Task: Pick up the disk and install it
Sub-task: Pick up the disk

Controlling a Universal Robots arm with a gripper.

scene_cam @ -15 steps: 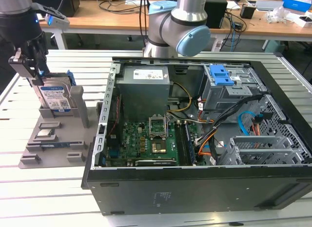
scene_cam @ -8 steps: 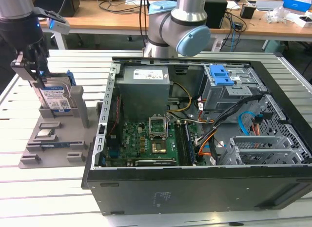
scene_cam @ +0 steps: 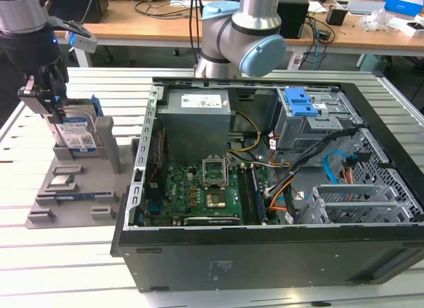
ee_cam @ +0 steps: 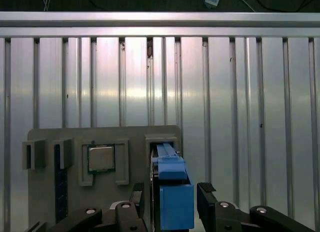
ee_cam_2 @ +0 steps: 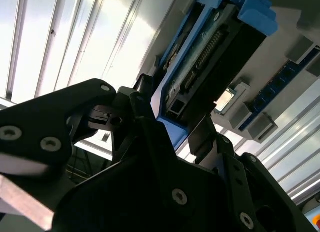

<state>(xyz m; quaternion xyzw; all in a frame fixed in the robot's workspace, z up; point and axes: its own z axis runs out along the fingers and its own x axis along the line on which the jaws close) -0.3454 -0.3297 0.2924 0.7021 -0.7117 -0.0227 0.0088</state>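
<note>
At the exterior view's left, the gripper (scene_cam: pixel 54 109) hangs over the disk (scene_cam: pixel 76 137), which stands on edge in a grey holder (scene_cam: pixel 73 195) beside the open case (scene_cam: pixel 265 255). Its fingers (ee_cam: pixel 206 190) are spread, straddling the disk with slim gaps.

A ribbed aluminium table (scene_cam: pixel 73 268) of long parallel slats carries two things directly on its surface: a grey moulded parts holder (scene_cam: pixel 79 214) towards the exterior view's left and, just beside it, a large black open computer case (scene_cam: pixel 265 261) lying on its side towards the exterior view's right.
</note>
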